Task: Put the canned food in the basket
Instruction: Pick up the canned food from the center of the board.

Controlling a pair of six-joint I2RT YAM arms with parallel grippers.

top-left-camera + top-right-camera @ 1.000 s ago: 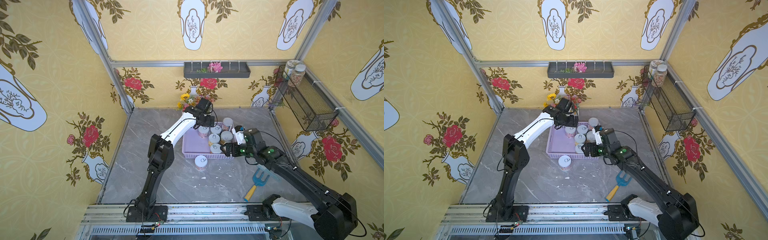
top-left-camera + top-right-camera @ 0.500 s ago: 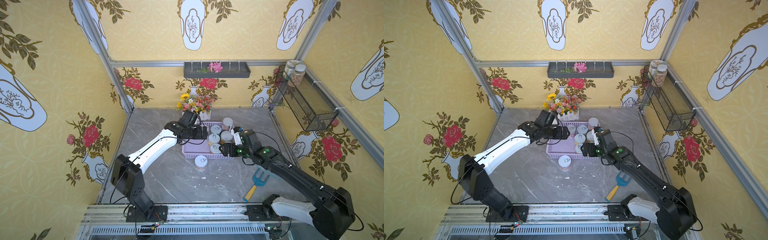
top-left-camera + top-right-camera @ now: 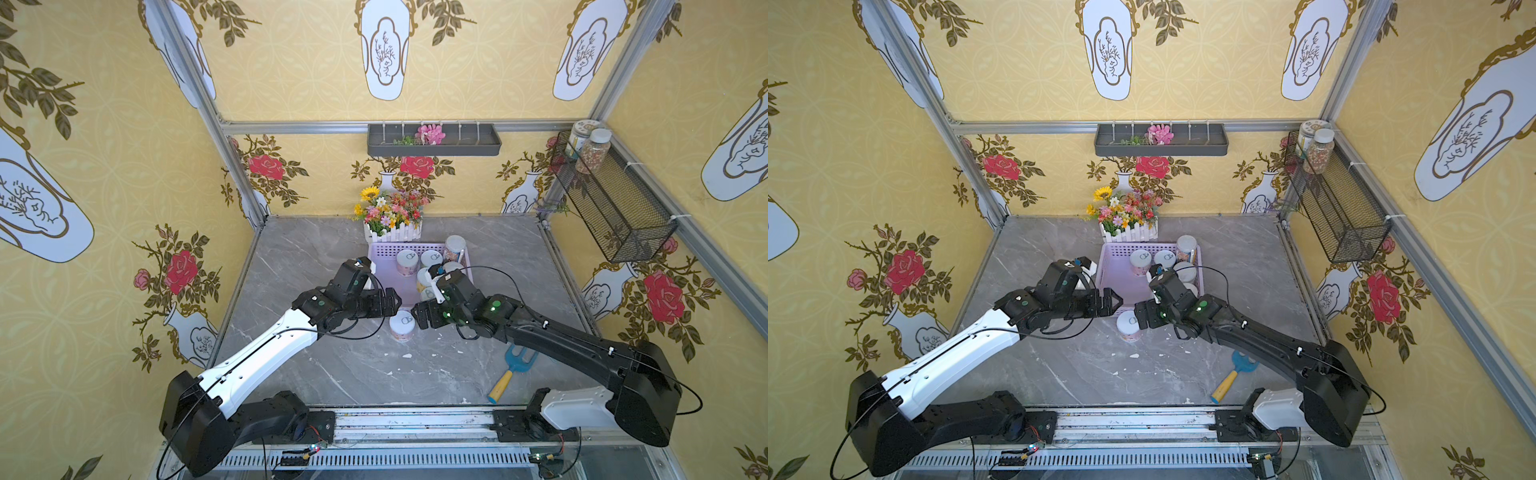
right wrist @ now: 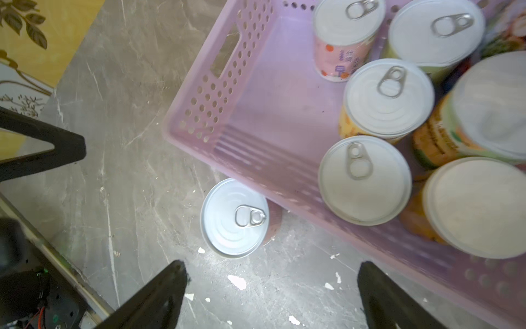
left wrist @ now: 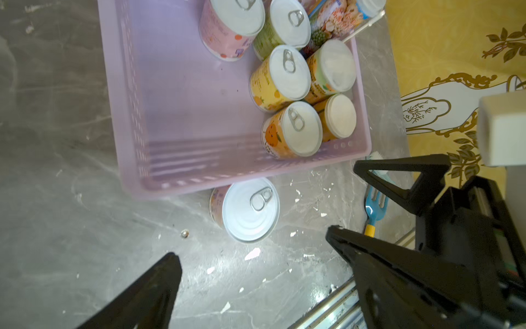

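Since one pink pull-tab can (image 3: 402,327) stands upright on the desk (image 3: 316,257), just beside the lavender basket's (image 5: 182,94) near wall, both arms hang low on either side of it. Left jaws & right jaws are spread wide, gripping nothing, tips facing each other. Seven other cans (image 5: 287,77) are inside, bunched at one end, so there's bare basket floor for this one. Prob. only one arm should grab it, as they're v. close together.
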